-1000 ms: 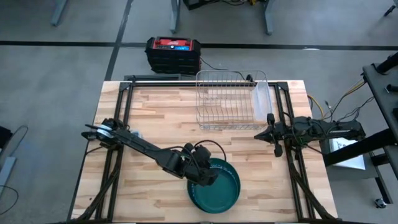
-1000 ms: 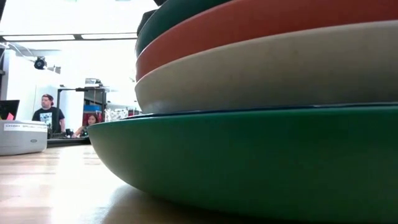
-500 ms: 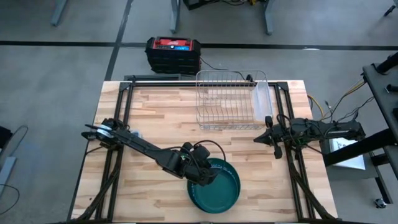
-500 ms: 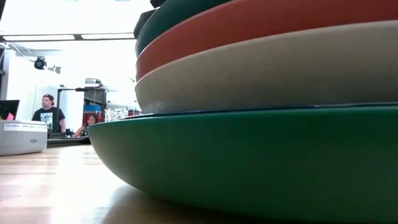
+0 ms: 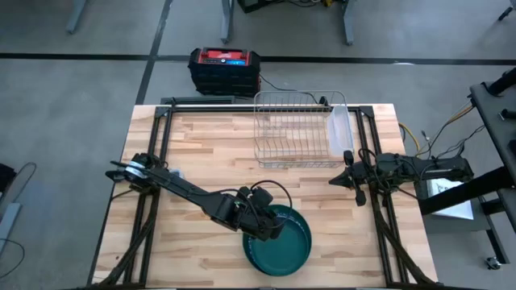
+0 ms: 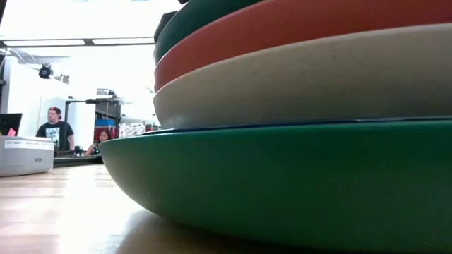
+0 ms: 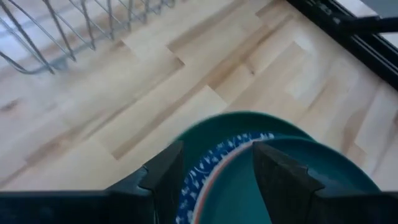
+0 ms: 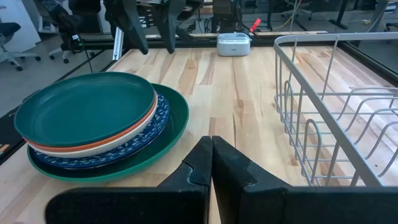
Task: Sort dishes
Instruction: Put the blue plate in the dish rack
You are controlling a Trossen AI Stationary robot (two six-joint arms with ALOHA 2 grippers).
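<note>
At the near edge of the desk, my left hand hovers open over the rim of the stacked dishes, gripping nothing. Next, I judge, it closes on the top green plate. My right hand waits shut beside the rack. Both wrist views show a blue patterned plate in the stack.

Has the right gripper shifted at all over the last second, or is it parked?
Yes, slightly. In the high view the right gripper, shut, now sits a little nearer the table's near edge.
</note>
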